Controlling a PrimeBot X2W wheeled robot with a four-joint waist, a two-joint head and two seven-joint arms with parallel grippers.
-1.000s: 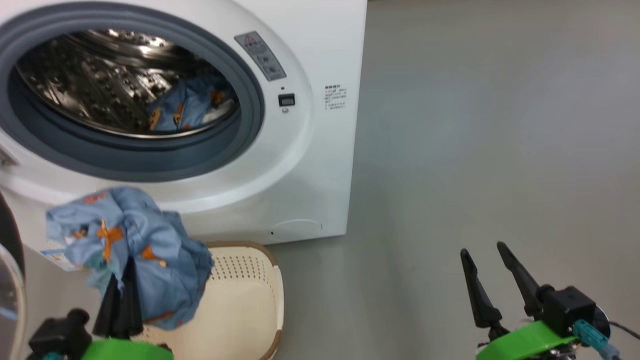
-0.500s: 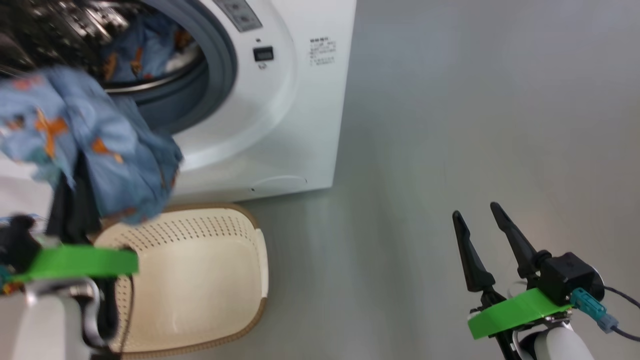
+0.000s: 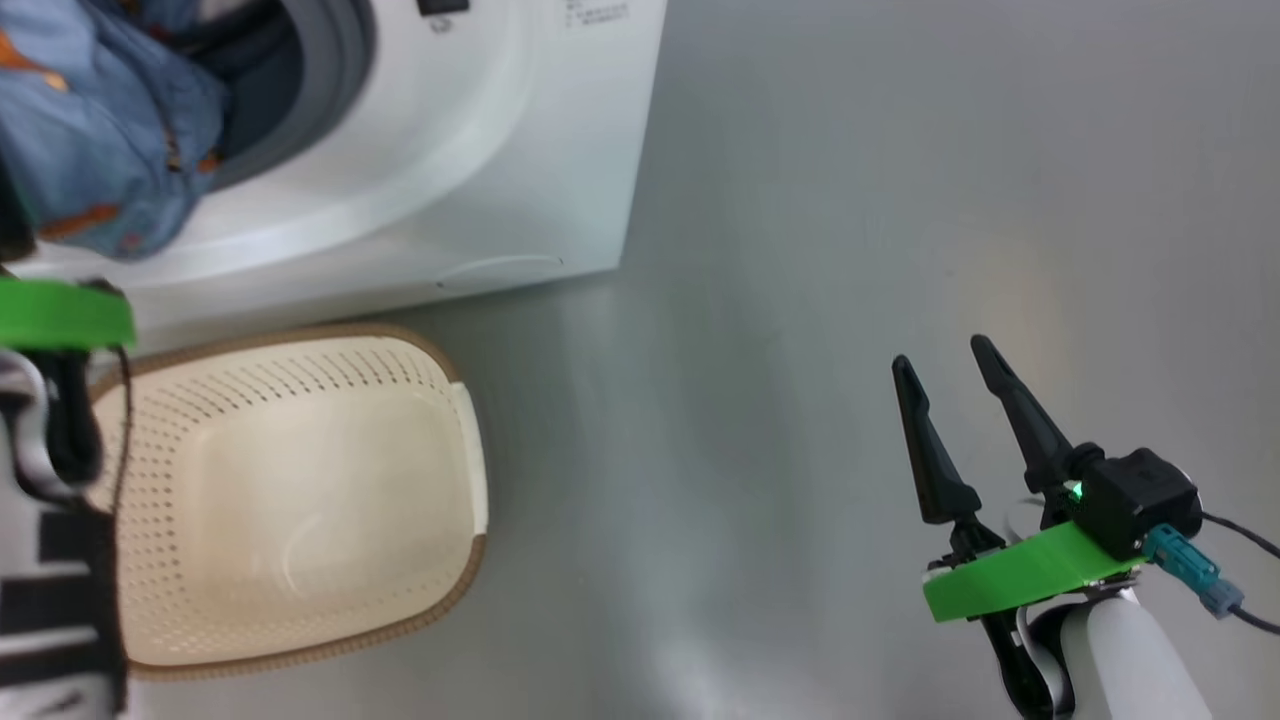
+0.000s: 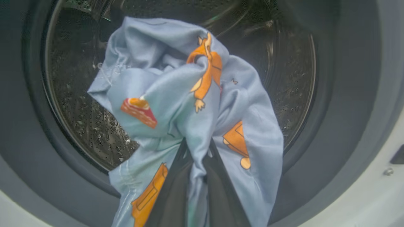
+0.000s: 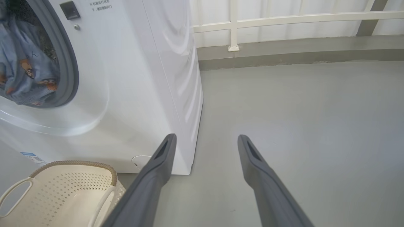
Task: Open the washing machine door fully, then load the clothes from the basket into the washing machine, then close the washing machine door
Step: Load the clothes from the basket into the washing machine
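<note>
My left gripper (image 4: 197, 148) is shut on a light blue garment with orange prints, one of the clothes (image 4: 189, 104), and holds it in front of the steel drum (image 4: 82, 104) at the mouth of the white washing machine (image 3: 450, 150). In the head view the clothes (image 3: 90, 150) hang at the grey gasket (image 3: 340, 60). The cream basket (image 3: 300, 620) stands on the floor below, its inside bare. My right gripper (image 3: 940, 352) hangs open over the floor to the right, also seen as my right gripper (image 5: 206, 138). The washing machine door is out of view.
Grey floor (image 3: 800, 250) stretches to the right of the machine. A white railing (image 5: 284, 19) and a low kerb run along the far wall. A blue label sticker (image 5: 31, 156) sits low on the machine front above the basket (image 5: 63, 189).
The head camera has tilted down and right. My left gripper has carried the garment from above the basket to the drum mouth. The right gripper stays open.
</note>
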